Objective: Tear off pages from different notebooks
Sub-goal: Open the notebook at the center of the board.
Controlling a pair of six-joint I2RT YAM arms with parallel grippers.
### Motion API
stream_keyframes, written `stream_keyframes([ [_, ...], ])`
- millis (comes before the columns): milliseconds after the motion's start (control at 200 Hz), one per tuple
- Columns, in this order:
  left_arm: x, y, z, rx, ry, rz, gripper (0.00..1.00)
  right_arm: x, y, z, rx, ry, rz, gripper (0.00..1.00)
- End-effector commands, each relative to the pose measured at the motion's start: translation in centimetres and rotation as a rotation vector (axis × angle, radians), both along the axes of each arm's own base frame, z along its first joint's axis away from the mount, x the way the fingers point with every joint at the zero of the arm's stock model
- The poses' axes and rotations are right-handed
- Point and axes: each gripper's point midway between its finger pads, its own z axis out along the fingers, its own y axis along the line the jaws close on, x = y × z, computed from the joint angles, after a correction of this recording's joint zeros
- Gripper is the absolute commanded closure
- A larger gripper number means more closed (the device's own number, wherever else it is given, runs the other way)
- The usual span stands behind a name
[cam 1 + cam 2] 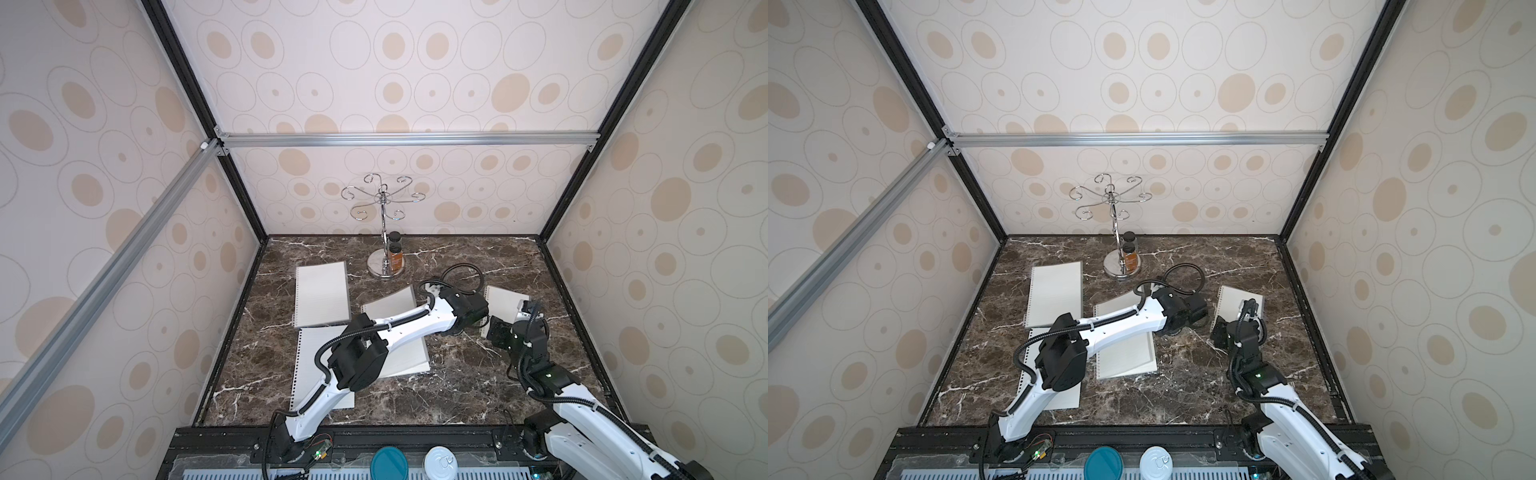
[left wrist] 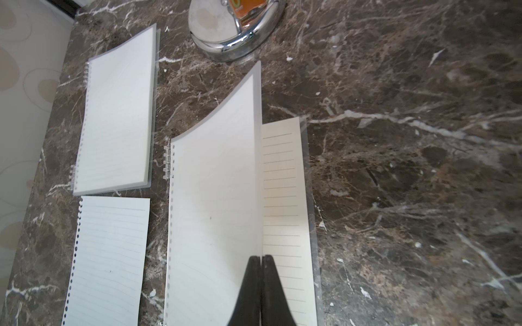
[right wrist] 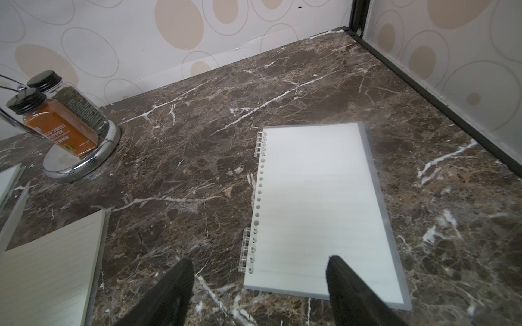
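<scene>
Pinches lifted page (image 2: 217,197) of middle notebook (image 2: 282,197) in left gripper (image 2: 260,258), jaws closed on its free edge. Holds right gripper (image 3: 260,261) spread wide, empty, above near end of right-hand notebook (image 3: 316,203) on tabletop (image 3: 183,175).

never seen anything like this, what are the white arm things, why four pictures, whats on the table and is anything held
These are two robot arms, the left arm and the right arm, each ending in a two-fingered gripper. Two pictures look down from one camera head above the marble table; the other two come from a camera on each wrist. On the table lie three ring-bound notebooks, one loose page with punched holes, and a chrome stand with two spice jars on its base. The left gripper is shut on the top leaf of the middle notebook, holding it raised. The right gripper is open over the right notebook, holding nothing. The left notebook lies untouched.
</scene>
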Motion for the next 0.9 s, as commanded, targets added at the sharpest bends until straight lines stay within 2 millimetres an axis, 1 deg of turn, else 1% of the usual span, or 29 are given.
stream_keyframes([
  [0, 0.7, -1.0, 1.4, -0.086, -0.014, -0.095, 1.0, -0.4, 2.5, -0.8, 0.088, 0.045, 0.117, 0.24],
  [35, 0.6, -0.9, 1.7, -0.109, -0.015, -0.114, 1.0, -0.5, 4.1, -0.9, 0.155, 0.048, 0.184, 0.26],
  [120, 0.5, 0.1, 2.5, -0.169, -0.033, -0.147, 1.0, -1.0, 7.2, -0.8, 0.305, 0.035, 0.319, 0.24],
  [170, 0.4, 0.7, 3.0, -0.23, -0.04, -0.173, 1.0, -1.2, 8.6, -0.2, 0.378, 0.024, 0.381, 0.23],
  [185, 0.2, 1.0, 2.7, -0.24, -0.026, -0.182, 1.0, -1.2, 9.0, 0.0, 0.398, 0.024, 0.399, 0.23],
  [200, 0.1, 1.0, 3.3, -0.272, -0.035, -0.194, 1.0, -1.3, 9.4, 0.2, 0.414, 0.021, 0.417, 0.23],
  [290, -0.2, 2.4, 4.1, -0.411, -0.051, -0.245, 1.0, -1.6, 11.6, 1.2, 0.498, 0.008, 0.497, 0.17],
  [305, -0.2, 2.6, 4.1, -0.431, -0.053, -0.252, 1.0, -1.7, 11.9, 1.3, 0.508, 0.008, 0.508, 0.17],
  [310, -0.2, 2.7, 4.5, -0.445, -0.06, -0.254, 1.0, -1.7, 12.0, 1.4, 0.512, 0.008, 0.512, 0.17],
  [405, -0.5, 4.5, 5.8, -0.534, -0.104, -0.284, 1.0, -1.9, 14.5, 1.6, 0.541, 0.021, 0.578, 0.16],
  [520, -1.2, 6.6, 6.7, -0.536, -0.142, -0.294, 1.0, -2.1, 18.2, 2.0, 0.572, 0.038, 0.676, 0.18],
  [695, -2.6, 7.9, 7.3, -0.571, -0.172, -0.342, 1.0, -2.9, 23.4, 3.0, 0.598, 0.045, 0.796, 0.2],
  [795, -2.9, 9.2, 7.6, -0.571, -0.199, -0.327, 1.0, -3.2, 25.2, 3.5, 0.59, 0.028, 0.82, 0.2],
  [835, -3.0, 9.6, 7.7, -0.577, -0.208, -0.327, 1.0, -3.1, 25.4, 3.6, 0.61, 0.023, 0.814, 0.2],
  [895, -3.1, 9.9, 7.8, -0.589, -0.216, -0.326, 1.0, -2.6, 25.7, 3.4, 0.647, 0.032, 0.787, 0.18],
])
